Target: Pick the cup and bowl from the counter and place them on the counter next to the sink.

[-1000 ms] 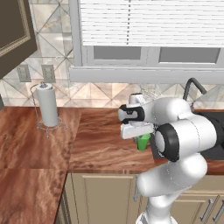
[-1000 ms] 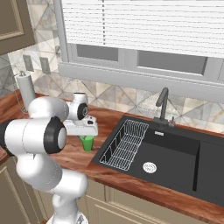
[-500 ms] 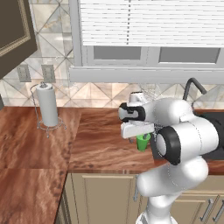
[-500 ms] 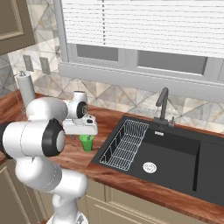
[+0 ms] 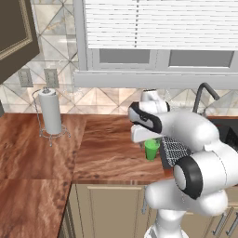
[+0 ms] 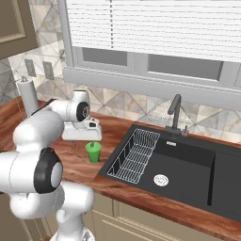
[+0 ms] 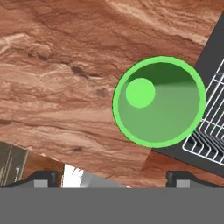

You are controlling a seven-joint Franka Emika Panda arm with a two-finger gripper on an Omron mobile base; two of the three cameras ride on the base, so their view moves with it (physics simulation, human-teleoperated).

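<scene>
Green cup stands on counter at sink edge, hand wide open, empty above it; lift straight up, avoid tipping it.

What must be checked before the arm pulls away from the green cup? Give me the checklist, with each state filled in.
1. Green cup upright on the counter: ok.
2. Cup beside the sink, clear of the basin edge: ok; in the hand view its rim overlaps the edge only because the camera looks from above.
3. End effector open, fingertips wide apart: ok.
4. Fingertips clear of the cup: ok in the hand view.
5. Cup clear of the wire dish rack: ok.
6. Bowl location for the next pick: cannot tell.
</scene>
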